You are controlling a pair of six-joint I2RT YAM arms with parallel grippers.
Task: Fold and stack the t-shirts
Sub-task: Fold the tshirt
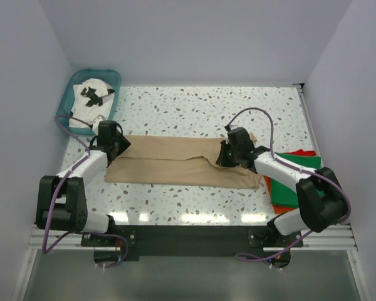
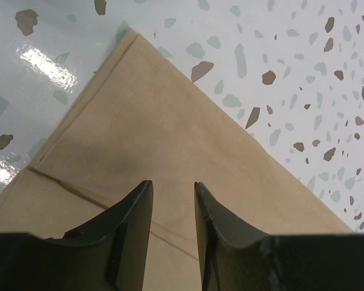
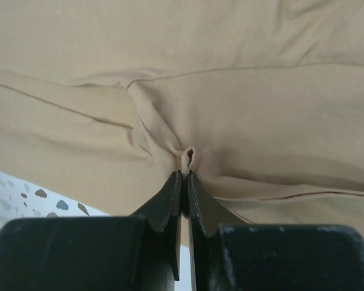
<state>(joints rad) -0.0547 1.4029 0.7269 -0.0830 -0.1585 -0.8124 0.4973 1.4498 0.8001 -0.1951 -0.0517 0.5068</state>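
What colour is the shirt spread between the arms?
The shirt is plain tan; the top view shows it best.

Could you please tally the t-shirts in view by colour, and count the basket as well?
tan t-shirt: 1
green t-shirt: 1
red-orange t-shirt: 1
white t-shirt: 1
teal basket: 1
Total: 5

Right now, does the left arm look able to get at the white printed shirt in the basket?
Probably yes. The teal basket sits just beyond the left gripper, open-topped, with the white shirt on top; its jaws stand open and empty, and nothing blocks the way.
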